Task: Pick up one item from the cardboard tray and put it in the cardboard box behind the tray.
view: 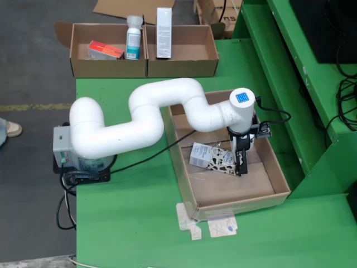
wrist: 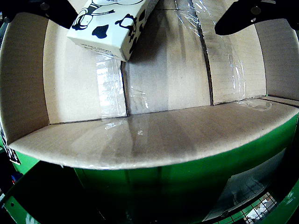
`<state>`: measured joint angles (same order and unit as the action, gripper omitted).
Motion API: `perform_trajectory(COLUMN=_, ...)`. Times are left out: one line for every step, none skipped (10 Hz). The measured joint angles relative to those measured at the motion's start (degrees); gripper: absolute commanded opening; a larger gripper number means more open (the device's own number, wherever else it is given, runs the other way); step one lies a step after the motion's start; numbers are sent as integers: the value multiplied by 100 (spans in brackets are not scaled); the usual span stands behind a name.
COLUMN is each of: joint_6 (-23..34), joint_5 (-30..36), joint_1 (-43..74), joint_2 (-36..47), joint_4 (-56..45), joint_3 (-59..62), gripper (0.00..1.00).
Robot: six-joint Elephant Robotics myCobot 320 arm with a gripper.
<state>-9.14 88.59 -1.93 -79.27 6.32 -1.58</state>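
Torn scraps of tape and paper (view: 207, 224) are seen nearest the lens in the fixed view, stuck to the green counter (view: 128, 223) just in front of the open brown cardboard tray (view: 268, 196). Within the tray, a cow-patterned black-and-white carton (view: 222, 161) is seen lying on its side, with a pale printed panel on the left. The black claw (view: 241, 162) of the white jointed arm (view: 145, 120) is lowered at the patterned carton's right end (contact cannot be judged from this view). Behind the tray, a divided brown cardboard box (view: 184, 66) is seen holding a flat orange packet (view: 104, 49), a teal-labelled white bottle (view: 133, 38) and a tall white carton (view: 163, 32).

Seen from the claw-mounted view, the tray's near wall (wrist: 154, 140) fills the foreground, above green counter (wrist: 154, 186). The patterned carton (wrist: 112, 25) is shown at the upper left, beside the left black finger (wrist: 44, 10); the right finger (wrist: 254, 14) stands well apart, so the claw is spread and nothing is clamped.
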Motion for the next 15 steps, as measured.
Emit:
perform_trajectory(joint_6=0, joint_5=0, joint_1=0, joint_2=0, joint_4=0, joint_3=0, gripper=100)
perform_trajectory(joint_6=0, joint_5=0, joint_1=0, joint_2=0, joint_4=0, joint_3=0, gripper=100)
perform_trajectory(joint_6=0, joint_5=0, joint_1=0, joint_2=0, joint_4=0, joint_3=0, gripper=100)
perform_trajectory(joint_6=0, joint_5=0, joint_1=0, joint_2=0, joint_4=0, joint_3=0, gripper=100)
perform_trajectory(joint_6=0, joint_5=0, joint_1=0, joint_2=0, joint_4=0, joint_3=0, gripper=90)
perform_trajectory(joint_6=0, joint_5=0, joint_1=0, joint_2=0, joint_4=0, joint_3=0, gripper=80)
perform_trajectory(joint_6=0, joint_5=0, joint_1=0, joint_2=0, joint_4=0, joint_3=0, gripper=70)
perform_trajectory(joint_6=0, joint_5=0, joint_1=0, joint_2=0, joint_4=0, joint_3=0, gripper=60)
perform_trajectory(joint_6=0, joint_5=0, joint_1=0, joint_2=0, joint_4=0, joint_3=0, gripper=50)
perform_trajectory(joint_6=0, joint_5=0, joint_1=0, joint_2=0, joint_4=0, joint_3=0, gripper=40)
perform_trajectory(joint_6=0, joint_5=0, joint_1=0, joint_2=0, joint_4=0, joint_3=0, gripper=30)
perform_trajectory(joint_6=0, joint_5=0, joint_1=0, joint_2=0, joint_4=0, joint_3=0, gripper=20)
perform_trajectory(joint_6=0, joint_5=0, joint_1=9, joint_2=0, joint_4=0, joint_3=0, gripper=10)
perform_trajectory(joint_6=0, joint_5=0, joint_1=9, joint_2=0, joint_4=0, joint_3=0, gripper=0)
perform_trajectory(joint_6=0, joint_5=0, joint_1=9, joint_2=0, joint_4=0, joint_3=0, gripper=0)
